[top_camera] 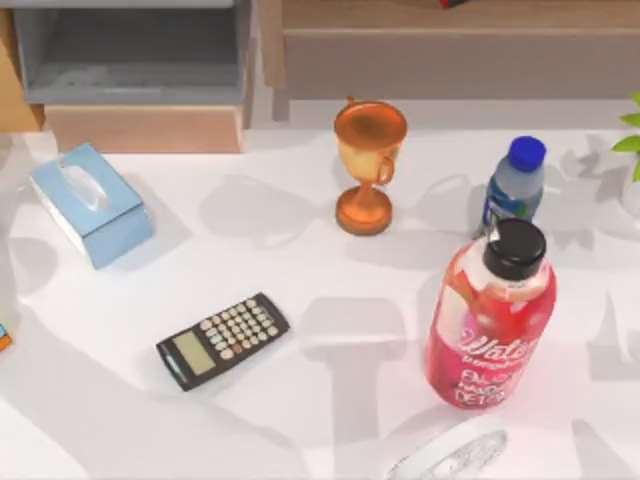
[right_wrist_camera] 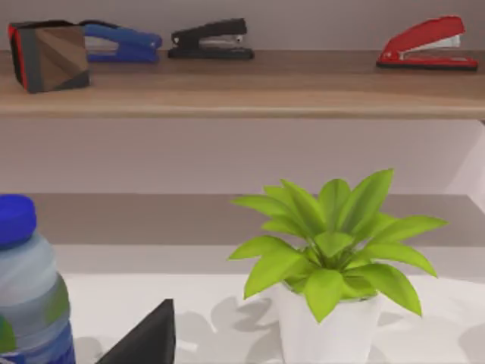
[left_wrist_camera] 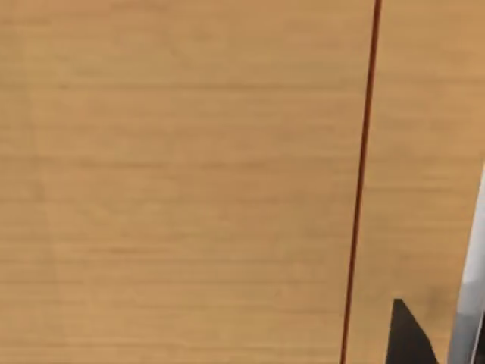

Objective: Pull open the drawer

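Observation:
The drawer (top_camera: pixel 145 128) is at the table's back left. Its tan front shows at the far left edge of the top view, beside a fixed, open grey compartment. In the left wrist view a tan wooden surface (left_wrist_camera: pixel 182 182) with a thin dark red line down it is very close to the camera. I cannot tell which part of the furniture it is. A dark tip of my left gripper (left_wrist_camera: pixel 409 340) shows at that picture's edge. A dark part of my right gripper (right_wrist_camera: pixel 148 340) shows near the blue-capped bottle (right_wrist_camera: pixel 26 296).
A blue tissue box (top_camera: pixel 90 203) lies just in front of the open grey compartment. A calculator (top_camera: pixel 222 340), a copper trophy (top_camera: pixel 368 165), a water bottle (top_camera: pixel 515 185) and a red bottle (top_camera: pixel 492 320) stand on the table. The long shelf unit (top_camera: pixel 450 50) carries staplers, with a potted plant (right_wrist_camera: pixel 333 258) below it.

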